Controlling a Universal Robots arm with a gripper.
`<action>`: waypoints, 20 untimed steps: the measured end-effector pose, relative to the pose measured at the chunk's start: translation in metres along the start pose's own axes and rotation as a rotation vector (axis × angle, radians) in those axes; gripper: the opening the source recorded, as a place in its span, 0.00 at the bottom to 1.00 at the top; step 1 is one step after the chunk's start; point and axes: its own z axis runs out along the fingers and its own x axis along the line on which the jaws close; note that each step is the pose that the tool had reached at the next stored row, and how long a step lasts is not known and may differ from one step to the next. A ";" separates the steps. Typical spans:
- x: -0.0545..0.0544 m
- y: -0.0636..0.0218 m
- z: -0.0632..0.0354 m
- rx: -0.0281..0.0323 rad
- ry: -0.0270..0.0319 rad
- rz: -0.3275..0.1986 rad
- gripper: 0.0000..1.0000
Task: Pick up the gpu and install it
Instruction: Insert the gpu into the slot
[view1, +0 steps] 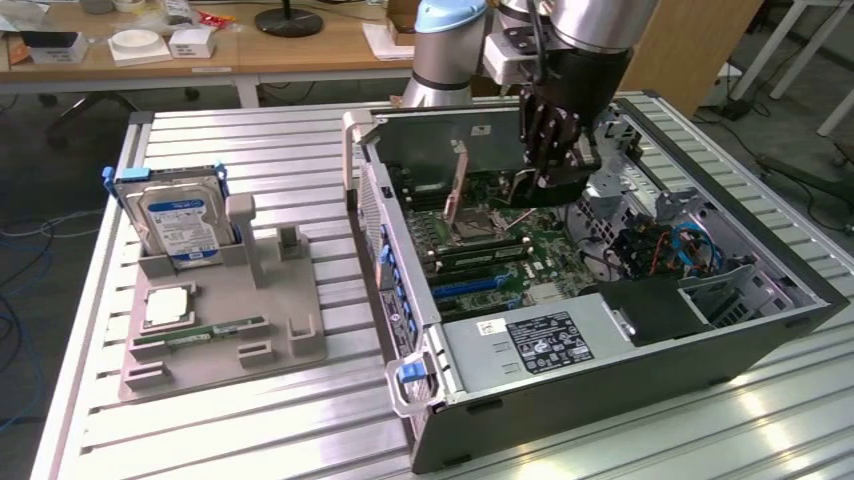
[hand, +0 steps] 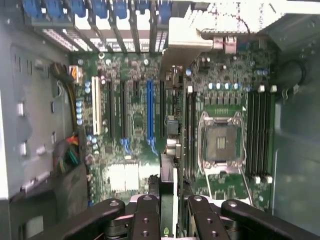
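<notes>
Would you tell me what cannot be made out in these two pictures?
- gpu, wrist view: seen edge-on in the gripper, so its faces are hidden.
- gpu, exterior view: hard to tell apart from the dark gripper holding it.
- Print on the hard drive, exterior view: too small.

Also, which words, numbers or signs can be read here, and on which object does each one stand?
No text can be read with certainty.
Hard drive label, blue and white: print too small to read.
Power supply label, black with white print: too small to read.
Motherboard markings: blurred.
</notes>
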 end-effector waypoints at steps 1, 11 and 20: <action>0.000 0.0001 0.0001 -0.0001 0.0002 -0.001 0.26; 0.000 0.0001 0.0003 -0.0002 0.0001 -0.002 0.26; 0.000 0.0002 0.0035 -0.0001 -0.0001 -0.002 0.26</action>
